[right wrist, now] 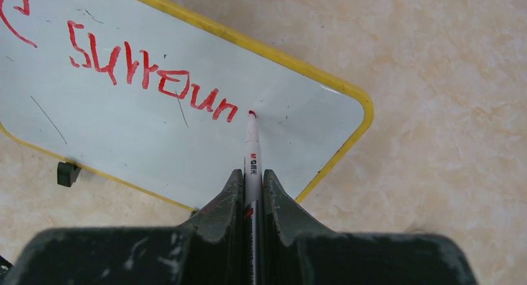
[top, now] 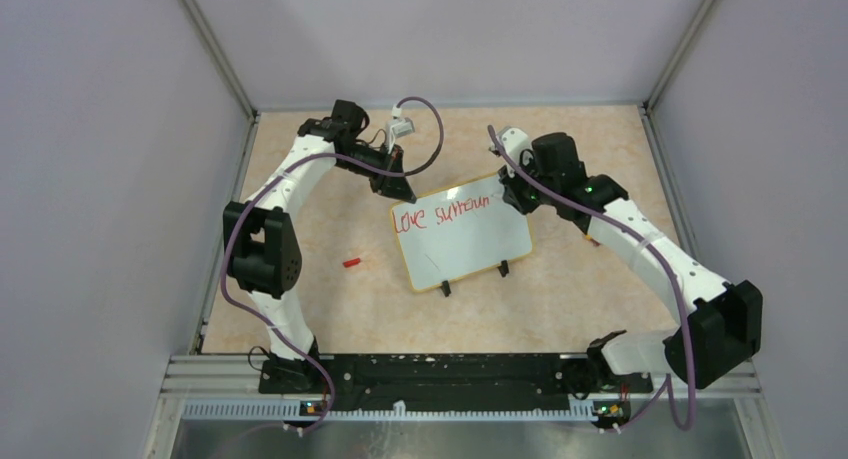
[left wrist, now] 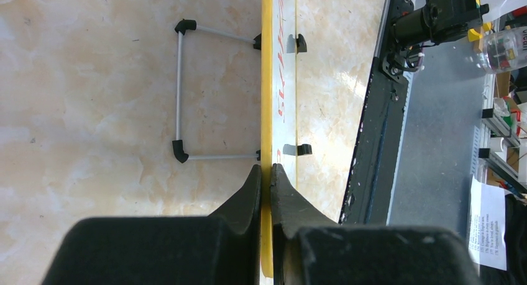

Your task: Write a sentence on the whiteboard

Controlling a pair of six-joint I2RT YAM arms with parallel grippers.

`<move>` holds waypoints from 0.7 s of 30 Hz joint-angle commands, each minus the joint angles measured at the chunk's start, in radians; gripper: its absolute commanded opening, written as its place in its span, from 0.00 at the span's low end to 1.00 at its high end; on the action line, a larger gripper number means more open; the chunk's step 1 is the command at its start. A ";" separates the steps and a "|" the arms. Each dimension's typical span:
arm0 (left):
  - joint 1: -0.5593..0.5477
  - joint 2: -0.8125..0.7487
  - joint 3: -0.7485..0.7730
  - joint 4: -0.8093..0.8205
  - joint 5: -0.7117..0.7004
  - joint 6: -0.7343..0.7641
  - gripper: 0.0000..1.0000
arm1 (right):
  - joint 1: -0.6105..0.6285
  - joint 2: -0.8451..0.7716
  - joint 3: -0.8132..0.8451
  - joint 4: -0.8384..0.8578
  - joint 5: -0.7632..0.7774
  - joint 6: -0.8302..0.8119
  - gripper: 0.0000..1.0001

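Top ext cam: high, behind arm bases, looks down on whole table, both arms in shot. L wrist cam: v. close, sights edge-on along whiteboard rim twd base rail. R wrist cam: close, looks down marker onto board face. All 3 share the whiteboard.

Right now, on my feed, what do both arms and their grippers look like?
Both the left arm and right arm: white links, boxy black joints, a purple cable along each. A green light shows near the right wrist. The left gripper and right gripper have black wedge-shaped fingers, the right's scuffed whitish.
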 commanded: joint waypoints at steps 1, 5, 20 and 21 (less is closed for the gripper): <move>-0.018 -0.021 -0.025 0.012 -0.016 0.014 0.00 | -0.008 0.006 0.041 0.038 -0.027 0.006 0.00; -0.017 -0.018 -0.025 0.012 -0.016 0.013 0.00 | -0.006 -0.004 0.017 0.031 -0.034 0.003 0.00; -0.018 -0.014 -0.021 0.013 -0.016 0.012 0.00 | -0.005 -0.038 -0.033 0.015 0.011 -0.016 0.00; -0.019 -0.014 -0.021 0.013 -0.016 0.012 0.00 | -0.008 -0.039 -0.027 0.017 0.021 -0.017 0.00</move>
